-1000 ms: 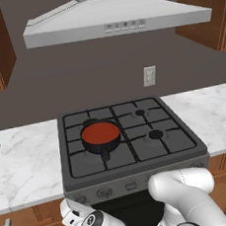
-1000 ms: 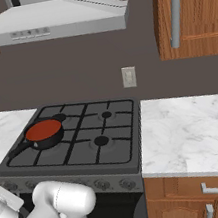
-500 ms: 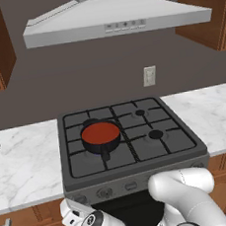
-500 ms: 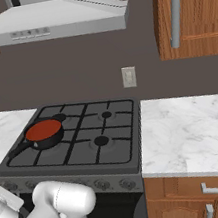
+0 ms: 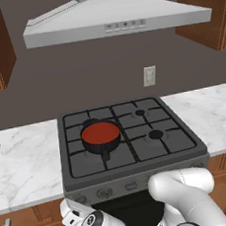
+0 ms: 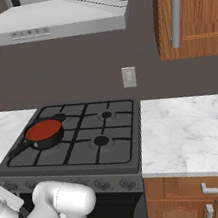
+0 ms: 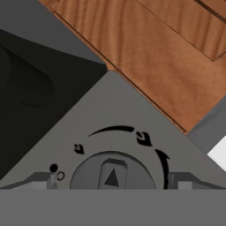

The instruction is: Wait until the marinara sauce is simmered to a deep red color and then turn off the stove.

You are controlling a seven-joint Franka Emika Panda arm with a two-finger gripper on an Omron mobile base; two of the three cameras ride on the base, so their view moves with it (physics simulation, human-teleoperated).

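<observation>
The marinara sauce (image 5: pixel 101 132) is a smooth orange-red disc in a small black pan (image 5: pixel 104 146) on the stove's (image 5: pixel 139 154) front-left burner; from the right base view the sauce (image 6: pixel 43 128) sits at the cooktop's left. In the hand view my gripper (image 7: pixel 110 181) is open, close up against the stove's grey front panel. Its two fingertips (image 7: pixel 39 181) stand on either side of a round knob (image 7: pixel 112 174) without touching it. The knob has a raised pointer, and black flame marks arc above it.
A grey range hood (image 5: pixel 117 20) hangs above the cooktop. Marble counters (image 6: pixel 191 132) flank the stove, with wooden drawers (image 6: pixel 207 192) below and a wall cabinet (image 6: pixel 187 11) at upper right. More knobs (image 6: pixel 99 185) line the front panel.
</observation>
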